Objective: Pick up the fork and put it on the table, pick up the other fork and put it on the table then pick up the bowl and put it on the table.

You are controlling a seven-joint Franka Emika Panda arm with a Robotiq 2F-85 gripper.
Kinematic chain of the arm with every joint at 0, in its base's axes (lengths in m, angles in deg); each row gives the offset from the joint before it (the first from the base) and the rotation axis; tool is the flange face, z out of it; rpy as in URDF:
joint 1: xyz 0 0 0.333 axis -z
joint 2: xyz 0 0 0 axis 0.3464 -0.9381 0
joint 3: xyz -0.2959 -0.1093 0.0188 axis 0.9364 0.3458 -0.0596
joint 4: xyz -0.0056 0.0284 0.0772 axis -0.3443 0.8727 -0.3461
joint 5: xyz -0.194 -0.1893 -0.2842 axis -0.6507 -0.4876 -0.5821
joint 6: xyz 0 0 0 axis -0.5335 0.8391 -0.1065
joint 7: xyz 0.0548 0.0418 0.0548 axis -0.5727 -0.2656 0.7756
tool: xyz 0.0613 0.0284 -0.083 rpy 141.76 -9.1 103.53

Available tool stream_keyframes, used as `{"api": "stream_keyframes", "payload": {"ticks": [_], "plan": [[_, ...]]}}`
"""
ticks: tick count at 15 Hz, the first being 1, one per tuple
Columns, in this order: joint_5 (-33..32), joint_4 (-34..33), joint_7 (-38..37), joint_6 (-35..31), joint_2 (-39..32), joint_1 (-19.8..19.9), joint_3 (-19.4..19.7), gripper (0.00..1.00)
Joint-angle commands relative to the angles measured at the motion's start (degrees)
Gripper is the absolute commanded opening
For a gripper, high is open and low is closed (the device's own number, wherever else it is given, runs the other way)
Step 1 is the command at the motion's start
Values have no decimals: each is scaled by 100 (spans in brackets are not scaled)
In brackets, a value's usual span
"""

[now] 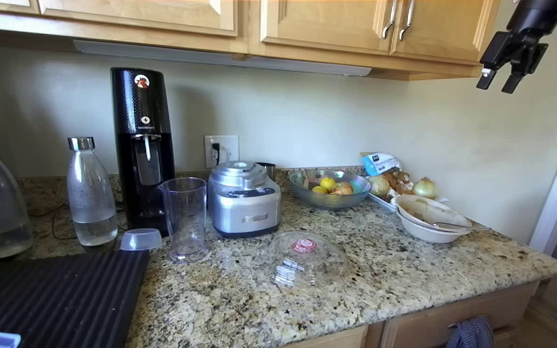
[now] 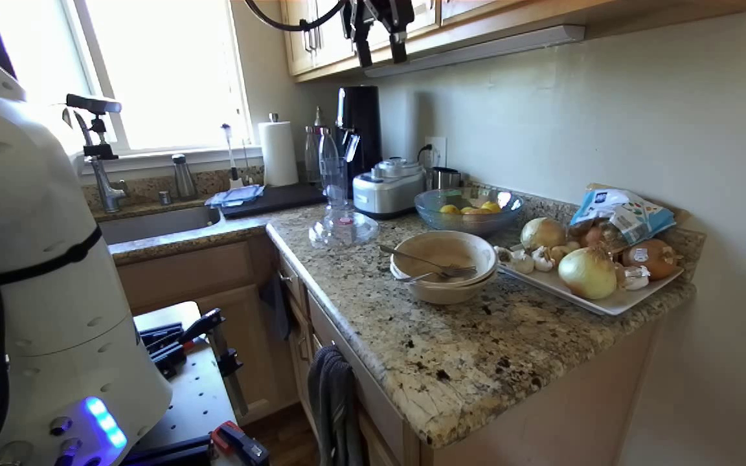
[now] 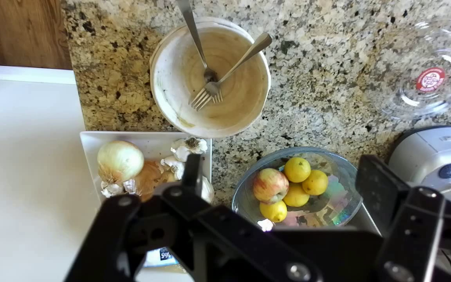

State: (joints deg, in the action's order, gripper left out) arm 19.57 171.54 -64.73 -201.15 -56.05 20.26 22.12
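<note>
The wrist view was occupied, just left of its upper middle, by a wide, shallow, white ceramic bowl point(image 3: 241, 103) with a tan-stained inside. In it a slim silver metal fork point(image 3: 198, 42), cut off by the top edge of the frame, was crossed at the head by another silver metal fork point(image 3: 237, 65), whose handle was extended past the rim toward the upper right. In both exterior views this bowl was seen stacked in a second white bowl point(image 2: 447, 296), which was set on the speckled beige, brown and black granite countertop point(image 2: 509, 349). The black two-fingered gripper point(image 1: 497, 84) was seen at the upper right of the frame in an exterior view, raised well above the countertop and apart from both bowls; its jaws were spread wide, the hand released. In the wrist view, the lower left was taken up by a rectangular white tray point(image 3: 155, 147), partly hidden by the gripper, on which a round pale onion point(image 3: 120, 161) and white garlic bulbs point(image 3: 189, 146) were laid. Round yellow fruit point(image 3: 297, 169) and a red-and-yellow apple point(image 3: 270, 185) were gathered in a clear, iridescent glass bowl point(image 3: 339, 176) at the lower middle, between the tray and a silver kitchen appliance point(image 3: 433, 152) cut off by the right edge. At the upper right, a clear, round, red-labelled dome point(image 3: 430, 79) was seated on the countertop.
</note>
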Motion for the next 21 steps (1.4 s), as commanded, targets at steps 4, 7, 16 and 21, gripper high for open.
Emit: {"api": "stream_keyframes", "payload": {"ticks": [4, 7, 16, 21], "plan": [[10, -15, 10, 15, -5, 21, -15, 100], [-1, -12, 25, -63, -143, 13, -25, 100], [-133, 66, -357, -383, -1025, 83, -194, 100], [-406, 119, -1621, -912, -1682, 266, -302, 100]]}}
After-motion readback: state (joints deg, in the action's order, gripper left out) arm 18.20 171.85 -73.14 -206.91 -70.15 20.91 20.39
